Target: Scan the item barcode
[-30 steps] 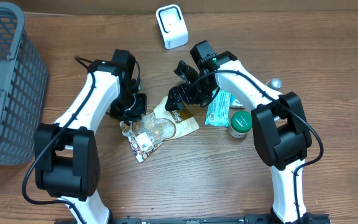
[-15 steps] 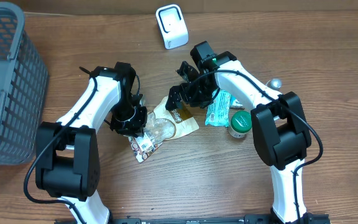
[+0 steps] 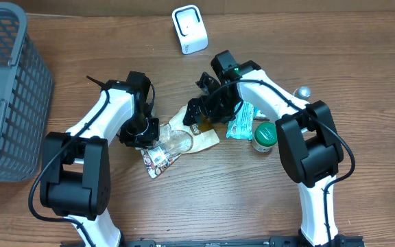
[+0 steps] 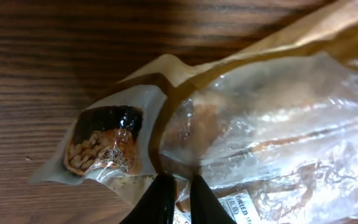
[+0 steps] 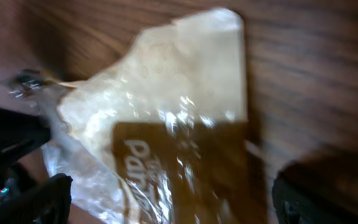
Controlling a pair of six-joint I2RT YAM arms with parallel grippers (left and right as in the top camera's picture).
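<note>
Left claw (image 4: 178,185) nearer, tight on crinkly clear bag (image 4: 278,115).

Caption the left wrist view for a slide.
Left gripper pinches the edge of a clear bag lying on the table.

Clear snack bag (image 3: 173,143), grey basket (image 3: 5,89) at left edge, white scanner (image 3: 189,29)

A brown label (image 5: 185,171) on the crinkly clear plastic bag (image 5: 160,106) begins "Pan" in white, lower centre; its white sticker (image 4: 246,204), at the bottom edge of the left wrist view, reads "DRIED".
</note>
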